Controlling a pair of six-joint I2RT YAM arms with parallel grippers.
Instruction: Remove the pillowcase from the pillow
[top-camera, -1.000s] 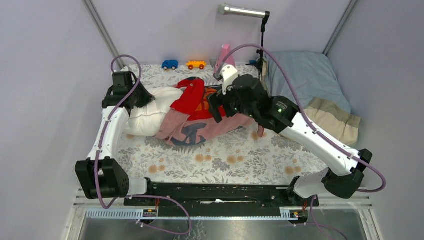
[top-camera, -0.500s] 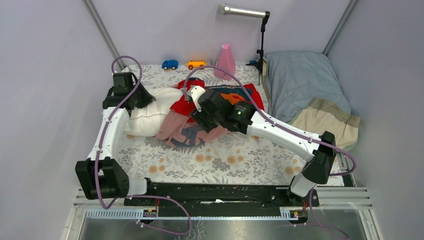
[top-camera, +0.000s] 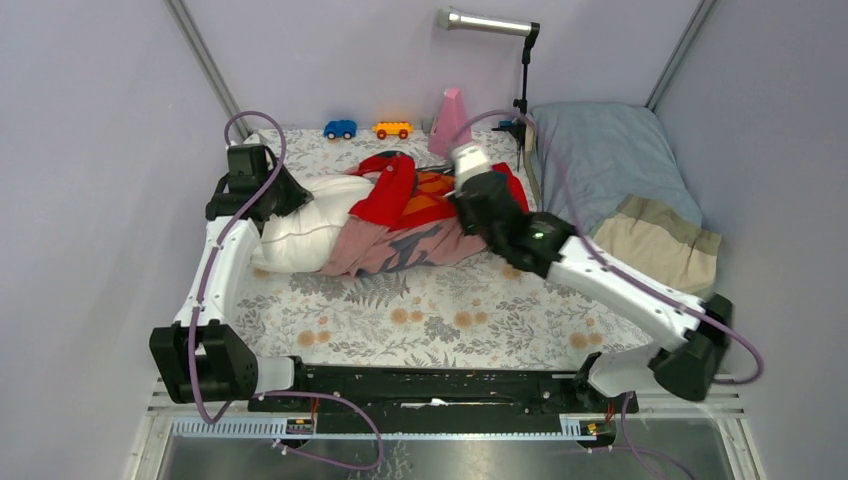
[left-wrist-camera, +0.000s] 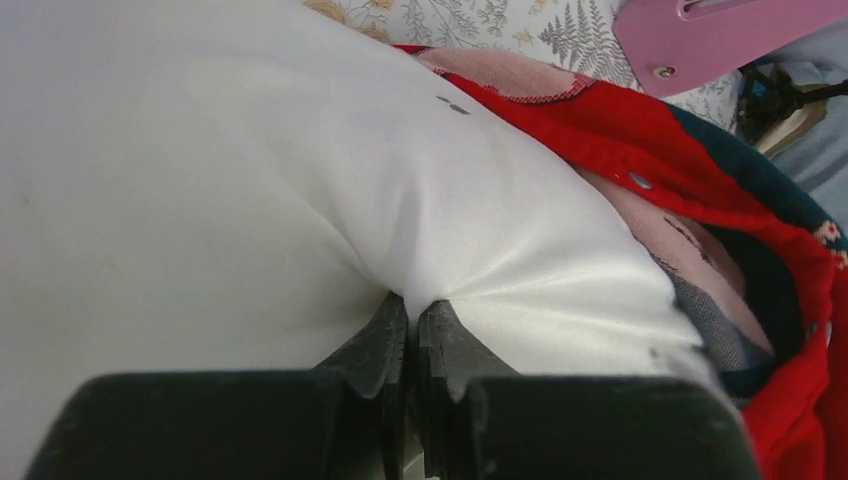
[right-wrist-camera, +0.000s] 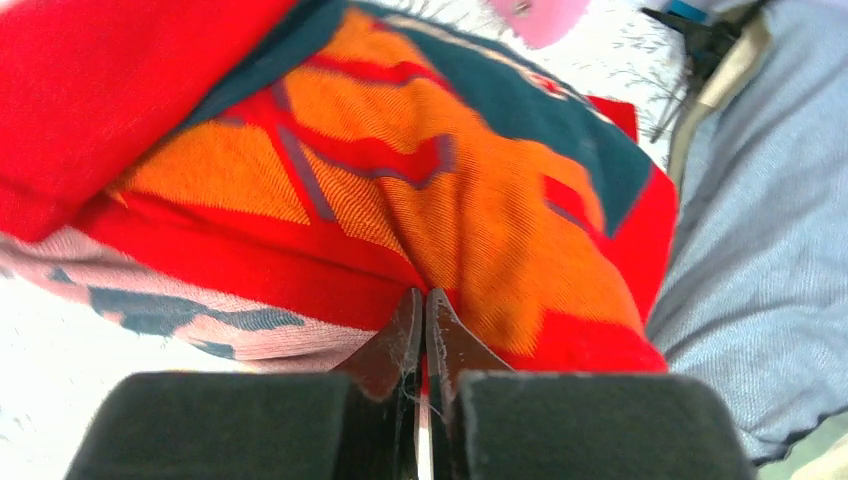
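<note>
One floral sheet (top-camera: 440, 320) covers the work surface and carries everything else. At the far right corner a grey-blue pillow (top-camera: 600, 160) with a beige end leans against the wall. Left of centre lies the white pillow (top-camera: 305, 225), its left part bare and its right end inside the pillowcase (top-camera: 420, 225). The pillowcase is bunched across the middle of the sheet, with a red fold on top, an orange and dark teal print to the right, and the faded pink inside with a dark figure turned out along the near edge. The left arm (top-camera: 215, 270) reaches along the left edge to the bare end of the white pillow. The right arm (top-camera: 620, 290) reaches in from the right over the pillowcase. The left gripper (left-wrist-camera: 412, 305) has its fingers pressed together on a pinch of white pillow fabric, creases running out from the tips. The right gripper (right-wrist-camera: 425, 300) is likewise clamped, nipping the orange and red cloth of the pillowcase near its right end. At the far edge stand a pink cone (top-camera: 450, 120), an orange toy car (top-camera: 392, 129) and a blue toy car (top-camera: 340, 129), all apart from the pillowcase.
</note>
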